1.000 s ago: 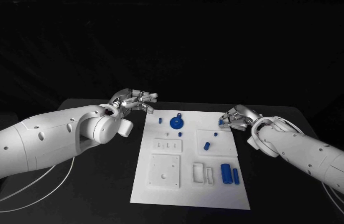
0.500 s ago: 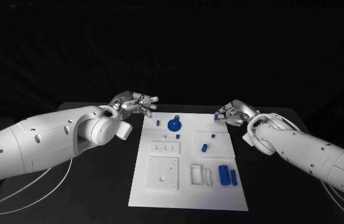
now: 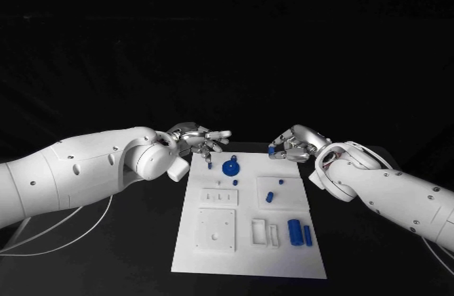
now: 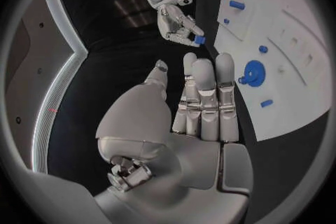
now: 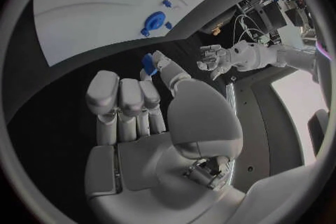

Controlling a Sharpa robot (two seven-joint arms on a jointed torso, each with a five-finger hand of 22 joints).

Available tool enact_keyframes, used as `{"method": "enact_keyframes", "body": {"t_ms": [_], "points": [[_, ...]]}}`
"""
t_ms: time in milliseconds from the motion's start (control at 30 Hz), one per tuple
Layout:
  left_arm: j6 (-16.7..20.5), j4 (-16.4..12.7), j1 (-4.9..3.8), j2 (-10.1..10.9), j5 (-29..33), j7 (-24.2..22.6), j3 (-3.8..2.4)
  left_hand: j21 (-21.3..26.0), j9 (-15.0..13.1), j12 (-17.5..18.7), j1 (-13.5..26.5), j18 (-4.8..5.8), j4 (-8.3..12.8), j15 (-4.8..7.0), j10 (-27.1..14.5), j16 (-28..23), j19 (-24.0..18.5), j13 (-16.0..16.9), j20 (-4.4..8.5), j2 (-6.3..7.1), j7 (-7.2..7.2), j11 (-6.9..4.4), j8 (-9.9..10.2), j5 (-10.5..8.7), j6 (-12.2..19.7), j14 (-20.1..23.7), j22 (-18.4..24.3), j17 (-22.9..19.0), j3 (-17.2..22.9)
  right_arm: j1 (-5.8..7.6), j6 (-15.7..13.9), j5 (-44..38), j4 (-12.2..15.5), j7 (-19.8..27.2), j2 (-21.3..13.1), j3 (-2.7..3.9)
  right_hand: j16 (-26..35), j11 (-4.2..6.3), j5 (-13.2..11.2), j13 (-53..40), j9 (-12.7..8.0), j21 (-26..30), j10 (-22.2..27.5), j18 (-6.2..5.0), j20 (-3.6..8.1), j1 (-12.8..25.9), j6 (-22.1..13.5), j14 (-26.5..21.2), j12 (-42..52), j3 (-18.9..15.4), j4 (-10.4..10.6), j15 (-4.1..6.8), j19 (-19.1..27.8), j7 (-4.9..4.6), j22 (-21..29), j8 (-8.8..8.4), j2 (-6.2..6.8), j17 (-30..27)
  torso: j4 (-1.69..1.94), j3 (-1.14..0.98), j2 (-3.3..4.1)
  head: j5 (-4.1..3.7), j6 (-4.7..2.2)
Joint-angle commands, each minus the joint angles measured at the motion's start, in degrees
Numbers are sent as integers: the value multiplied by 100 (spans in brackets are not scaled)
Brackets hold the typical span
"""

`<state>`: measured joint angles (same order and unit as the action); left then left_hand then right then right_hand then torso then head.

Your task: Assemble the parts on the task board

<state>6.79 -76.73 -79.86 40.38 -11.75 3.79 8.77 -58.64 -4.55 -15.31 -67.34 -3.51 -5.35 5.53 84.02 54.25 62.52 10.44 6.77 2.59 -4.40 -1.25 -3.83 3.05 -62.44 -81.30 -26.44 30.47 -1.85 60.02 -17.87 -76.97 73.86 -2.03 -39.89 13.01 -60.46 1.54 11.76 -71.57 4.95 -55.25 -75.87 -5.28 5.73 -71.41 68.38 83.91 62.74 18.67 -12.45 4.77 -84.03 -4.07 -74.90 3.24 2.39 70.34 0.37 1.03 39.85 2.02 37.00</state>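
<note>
The white task board (image 3: 248, 250) lies in the middle of the black table. My right hand (image 3: 293, 145) hovers over the board's far right corner and pinches a small blue part (image 3: 272, 149) between thumb and finger; the right wrist view shows that blue part (image 5: 149, 63) at the tips of the right hand (image 5: 147, 117). My left hand (image 3: 203, 140) hangs over the far left corner, fingers extended, holding nothing. A round blue part (image 3: 230, 167) stands on the board just below and between both hands. The left wrist view shows my left hand (image 4: 199, 106) with straight fingers.
On the board lie a small blue peg (image 3: 209, 157), a short blue piece (image 3: 269, 195) and two blue cylinders (image 3: 300, 232) near the right edge. White raised blocks (image 3: 216, 229) sit at the board's near left. Cables (image 3: 57, 240) trail beside my left arm.
My right hand has carried the small blue part left and away from me, over the board's far edge. My left hand has moved right, to the board's far left corner.
</note>
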Motion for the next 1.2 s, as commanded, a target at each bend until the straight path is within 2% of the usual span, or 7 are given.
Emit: {"method": "enact_keyframes", "body": {"t_ms": [33, 200, 433, 567, 667, 1000, 1200], "points": [[-40, 101, -19, -123, -114, 511, 0, -101, 1, -173, 53, -14, -99, 16, 246, 121, 52, 114, 13, 30, 3, -59, -4, -30, 13, -34, -92, 57, -58, 5, 110, -459, 135, -450, 80, 2, -4, 0, -39, 3, -13, 2, -21, 78, 30, -31, 25, 10, -24, 27, 67, 19, -240, 18, -695, 37, 87, 10, -15, -10, -71, 49, 8], [98, 255, -28, -344, -166, 863, 7, -155, -49, -234, 244, -28, -281, 26, 242, 208, 32, 201, 11, -67, 55, -77, -35, -14, -139, -37, -179, 82, -63, 14, 75, -704, 272, -630, 244, -7, 8, -3, -43, 8, -17, -4, -19, 79, 32, -38, 21, 11, -33, 151, 127, 20, -246, 16, -698, 42, 149, 7, -25, -15, -104, 71, 34], [341, 353, -31, -574, -514, 1292, 10, -170, -100, -221, 331, -46, -375, 23, 232, 289, -17, 338, 3, 41, 58, -76, -8, -13, -155, -2, -337, 39, 49, 32, 74, -821, 363, -728, 407, -19, 8, -2, -2, 8, -19, 1, -21, 78, 31, -30, 14, 11, -33, 184, 175, 19, -249, 13, -697, 39, 180, 10, -16, -17, -94, 89, 11], [444, 381, -31, -658, -682, 1543, 12, -135, -136, -192, 358, -43, -483, 23, 235, 321, -27, 391, 2, 110, 67, -78, -7, -12, -190, 13, -426, 0, 156, 36, 83, -842, 388, -750, 462, -21, -6, -1, -7, 6, -19, -7, -25, 78, 32, -24, 12, 15, -30, 179, 195, 20, -253, 15, -699, 38, 186, 19, -31, -12, -87, 122, 12], [512, 393, -29, -704, -709, 1674, 13, -120, -142, -179, 318, -43, -443, 17, 229, 323, -35, 400, -4, 88, 62, -73, -6, 0, -179, 26, -448, -12, 171, 38, 101, -849, 399, -753, 510, -23, -6, -1, -9, 6, -19, 0, -25, 78, 32, -20, 12, 15, -30, 175, 201, 20, -252, 16, -698, 38, 189, 19, -46, -7, -82, 140, 16], [559, 421, -23, -797, -678, 1778, 14, 28, -177, -77, 258, -33, -135, 5, 223, 327, -40, 448, -18, -93, 56, -64, -4, 31, -174, 72, -645, -107, 64, 40, 158, -861, 419, -752, 628, -30, 2, 0, 11, 8, -18, -21, -27, 81, 32, -17, 11, 12, -31, 150, 228, 20, -256, 18, -703, 39, 194, 16, -21, -15, -92, 115, 43], [540, 431, -21, -840, -675, 1778, 14, 99, -171, -67, 202, -29, 34, 6, 224, 332, -21, 459, -17, -214, 54, -66, -3, 92, -175, 74, -748, -131, -3, 42, 234, -866, 438, -759, 695, -40, 1, 1, 24, 5, -16, -11, -28, 80, 33, -20, 14, 14, -28, 127, 245, 21, -256, 21, -701, 39, 191, 18, -32, -15, -95, 116, 35]]}}
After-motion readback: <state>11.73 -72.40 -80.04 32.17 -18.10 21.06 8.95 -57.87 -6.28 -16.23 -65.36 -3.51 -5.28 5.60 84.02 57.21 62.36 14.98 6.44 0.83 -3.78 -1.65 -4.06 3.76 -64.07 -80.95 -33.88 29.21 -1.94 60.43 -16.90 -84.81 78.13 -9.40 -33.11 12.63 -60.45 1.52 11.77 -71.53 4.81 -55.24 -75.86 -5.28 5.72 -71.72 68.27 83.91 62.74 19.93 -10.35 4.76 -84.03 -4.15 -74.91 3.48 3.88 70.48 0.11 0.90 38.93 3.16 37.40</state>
